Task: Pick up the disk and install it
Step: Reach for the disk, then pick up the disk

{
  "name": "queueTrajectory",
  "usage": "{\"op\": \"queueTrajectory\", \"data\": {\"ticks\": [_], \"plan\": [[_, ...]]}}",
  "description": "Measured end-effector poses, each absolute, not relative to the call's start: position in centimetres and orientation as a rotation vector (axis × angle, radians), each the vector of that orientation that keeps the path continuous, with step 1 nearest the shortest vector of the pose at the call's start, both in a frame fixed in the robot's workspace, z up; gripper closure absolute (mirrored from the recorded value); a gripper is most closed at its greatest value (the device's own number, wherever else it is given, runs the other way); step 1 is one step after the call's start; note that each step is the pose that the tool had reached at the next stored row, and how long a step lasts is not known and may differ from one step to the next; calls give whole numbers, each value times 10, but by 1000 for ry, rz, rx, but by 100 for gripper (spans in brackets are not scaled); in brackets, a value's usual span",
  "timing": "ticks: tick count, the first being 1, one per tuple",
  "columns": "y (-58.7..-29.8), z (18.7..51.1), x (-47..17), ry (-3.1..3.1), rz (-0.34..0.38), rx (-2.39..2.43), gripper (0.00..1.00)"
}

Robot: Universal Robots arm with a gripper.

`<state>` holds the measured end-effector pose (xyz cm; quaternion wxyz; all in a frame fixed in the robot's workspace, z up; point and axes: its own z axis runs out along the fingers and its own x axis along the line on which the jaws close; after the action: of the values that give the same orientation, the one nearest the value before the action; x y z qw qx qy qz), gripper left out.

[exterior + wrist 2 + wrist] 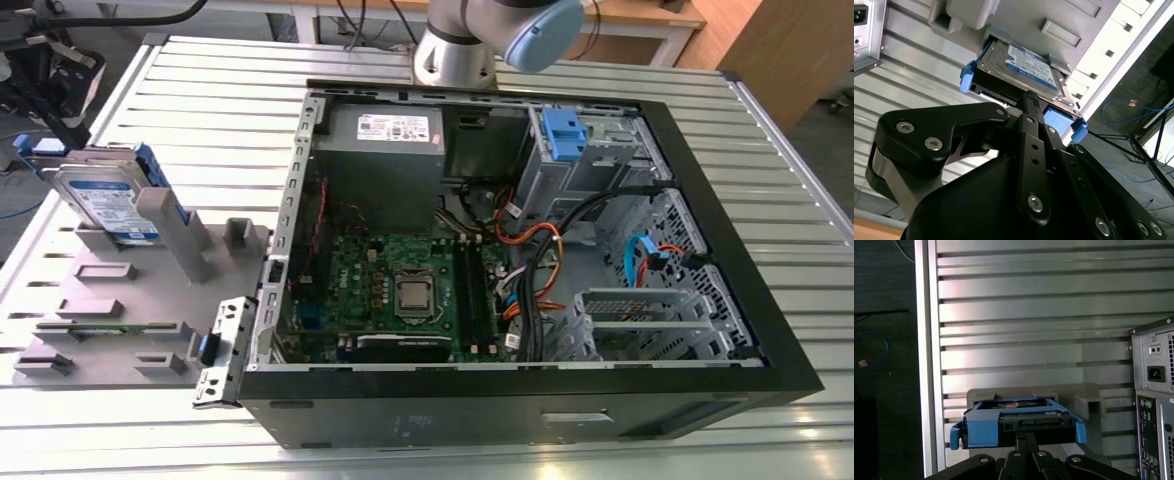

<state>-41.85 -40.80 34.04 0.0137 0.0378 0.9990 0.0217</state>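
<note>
The disk (110, 198), silver with a white-and-blue label and blue side rails, stands on edge in a slot of the grey holder (134, 290) at the exterior view's left. Both wrist views look along my gripper at the disk (1021, 67) (1016, 422), still seated in its holder. My gripper (1029, 97) (1026, 438) is lined up with the disk's near edge. Its fingers are pressed together, shut on nothing. I cannot tell whether the tips touch the disk. In the exterior view the arm's base (467, 45) stands behind the case.
An open computer case (747, 330) lies on the slatted metal table (787, 190), showing the motherboard (400, 290), cables and a power supply (387, 140). A drive cage with a blue tab (567, 135) sits at its back right. The case's rear panel (1154, 390) is beside the holder.
</note>
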Motion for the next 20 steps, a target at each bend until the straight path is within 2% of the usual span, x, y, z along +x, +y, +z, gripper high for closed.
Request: {"op": "queueTrajectory", "data": {"ticks": [20], "plan": [[-407, 333, -424, 3111, 67, 118, 89]]}}
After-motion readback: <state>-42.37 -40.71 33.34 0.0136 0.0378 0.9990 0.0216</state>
